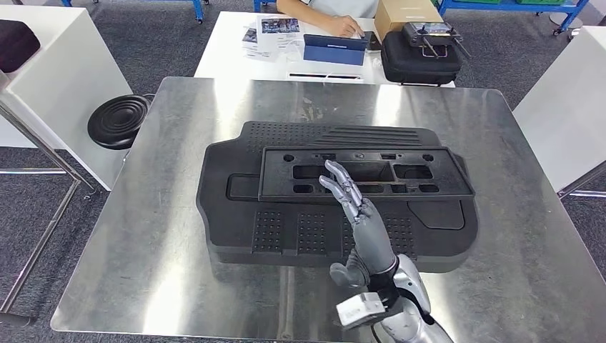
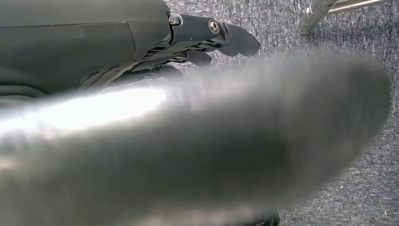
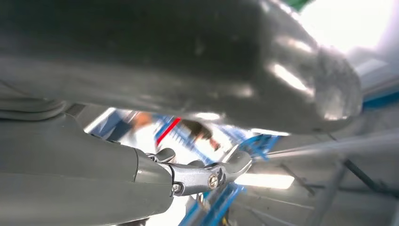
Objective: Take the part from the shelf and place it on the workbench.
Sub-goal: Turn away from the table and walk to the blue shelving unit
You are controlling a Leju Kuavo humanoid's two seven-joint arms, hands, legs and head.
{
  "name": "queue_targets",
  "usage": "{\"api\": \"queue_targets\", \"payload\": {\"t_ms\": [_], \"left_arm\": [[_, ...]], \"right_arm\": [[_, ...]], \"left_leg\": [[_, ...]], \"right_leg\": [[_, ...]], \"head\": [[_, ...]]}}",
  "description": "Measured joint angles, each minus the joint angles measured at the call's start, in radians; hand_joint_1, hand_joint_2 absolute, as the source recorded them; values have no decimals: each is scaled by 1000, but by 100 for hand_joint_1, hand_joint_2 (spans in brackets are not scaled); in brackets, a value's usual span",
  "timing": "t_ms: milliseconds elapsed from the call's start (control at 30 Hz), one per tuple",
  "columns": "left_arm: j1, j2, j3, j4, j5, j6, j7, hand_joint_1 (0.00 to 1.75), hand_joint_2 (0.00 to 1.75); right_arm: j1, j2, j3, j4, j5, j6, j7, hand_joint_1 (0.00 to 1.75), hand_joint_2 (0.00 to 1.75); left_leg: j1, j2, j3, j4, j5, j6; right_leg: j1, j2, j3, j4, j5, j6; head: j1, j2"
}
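Two black plastic parts are counted on the steel workbench point(image 1: 143, 250): a large ribbed moulded panel point(image 1: 236, 207) lying flat, and a narrower slotted frame part point(image 1: 443, 179) stacked on top of it, toward its far side. One right hand point(image 1: 357, 214) is seen over the near half of this stack, fingers stretched out and slightly spread, thumb held apart near the panel's front edge, nothing gripped; whether the fingertips touch the frame cannot be told. The left hand point(image 2: 207, 35) hangs over the grey carpet, its dark fingers extended with nothing in them, as far as the blurred wrist view allows. The part is judged to be already set down, so the main risk lies in the withdrawal: if the fingertips were dragged across the slotted frame (it rests loosely, unfastened as far as can be seen), it could be slid askew or pushed off the panel. One person's arm point(image 1: 321, 21) is seen at the white table point(image 1: 221, 50) beyond, well apart.
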Motion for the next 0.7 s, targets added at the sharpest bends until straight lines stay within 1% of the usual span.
{"api": "queue_targets", "payload": {"t_ms": [133,233,300,400,700], "left_arm": [[1,0,0,0,0,10,7,0,0],[1,-1,0,0,0,18,14,0,0],[2,-2,0,0,0,21,16,0,0],[2,-2,0,0,0,23,17,0,0],[5,-3,2,0,3,33,26,0,0]], "right_arm": [[52,58,-14,-87,-232,126,-51,0,0],[91,99,-23,-146,-339,175,-66,0,0],[111,118,-25,-178,-370,189,-68,0,0],[129,135,-29,-209,-382,196,-69,0,0],[174,156,-42,-273,-438,225,-87,0,0]], "left_leg": [[0,0,0,0,0,0],[0,0,0,0,0,0],[0,0,0,0,0,0],[0,0,0,0,0,0],[0,0,1,0,0,0]], "right_leg": [[0,0,-2,0,0,0],[0,0,-2,0,0,0],[0,0,-1,0,0,0],[0,0,-1,0,0,0],[0,0,-1,0,0,0]], "head": [[0,0],[0,0],[0,0],[0,0],[0,0]]}}
